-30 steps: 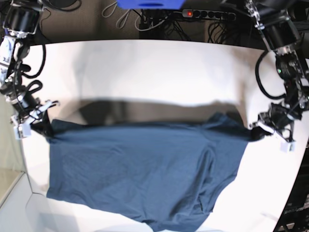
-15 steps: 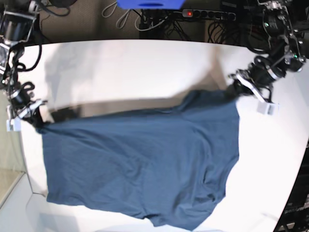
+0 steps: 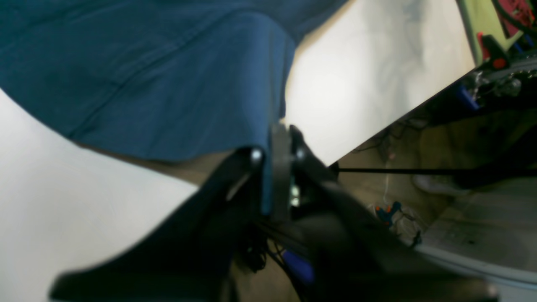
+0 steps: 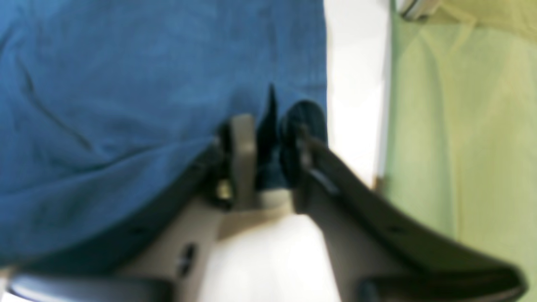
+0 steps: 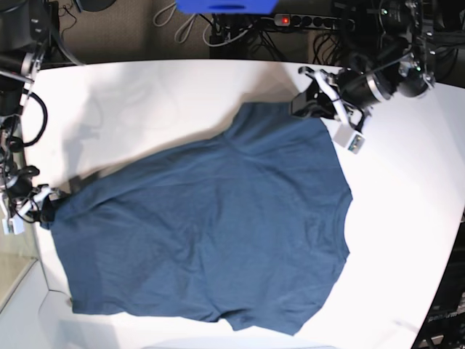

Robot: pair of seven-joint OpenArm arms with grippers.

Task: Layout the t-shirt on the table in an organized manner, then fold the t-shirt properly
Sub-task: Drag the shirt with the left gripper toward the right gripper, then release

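While spread on table (image 5: 182, 94), t-shirt (image 5: 211, 233) corners apparently between both fingers.

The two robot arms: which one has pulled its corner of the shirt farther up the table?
The left arm's fingers, at the base view's top right, hold the t-shirt near the table's far edge; the right arm's fingers have opened around theirs, nearer the camera.

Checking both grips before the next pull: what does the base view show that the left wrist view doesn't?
Only the base view shows the whole t-shirt spread across the table, plus the right gripper at another corner and a power strip behind. Only the left wrist view shows cloth pinched between the left gripper fingers, close up. Both show navy cloth on white tabletop, with the left gripper at a corner.
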